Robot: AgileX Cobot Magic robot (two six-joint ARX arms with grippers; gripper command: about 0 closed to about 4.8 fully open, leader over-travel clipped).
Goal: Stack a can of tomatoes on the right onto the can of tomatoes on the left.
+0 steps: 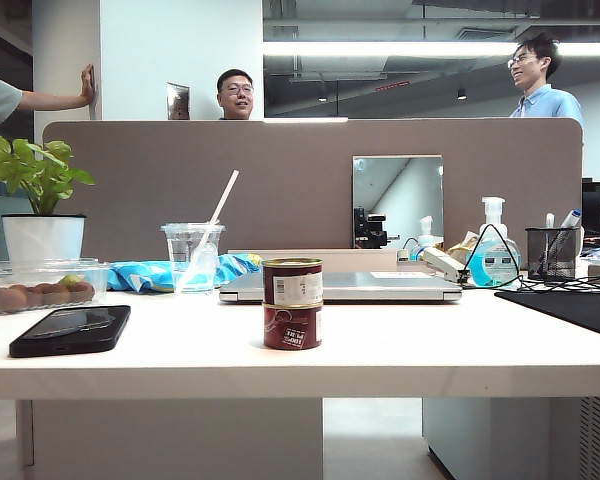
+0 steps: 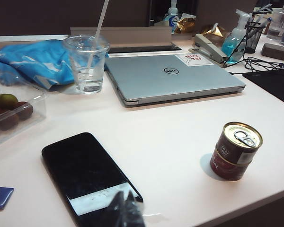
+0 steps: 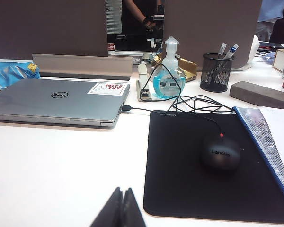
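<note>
Two cans are stacked: upper can (image 1: 292, 281) sits on lower can (image 1: 292, 327). You're done; right gripper (image 3: 121, 208) is closed and empty, left gripper (image 2: 124, 211) looks closed too.

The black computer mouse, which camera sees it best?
The right wrist view: the black computer mouse sits whole and close on its black mat. The exterior view and left wrist view don't show the mouse, only the mat's edge.

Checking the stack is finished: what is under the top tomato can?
The top tomato can rests on a second tomato can, which stands on the table. The lower lid is covered.
</note>
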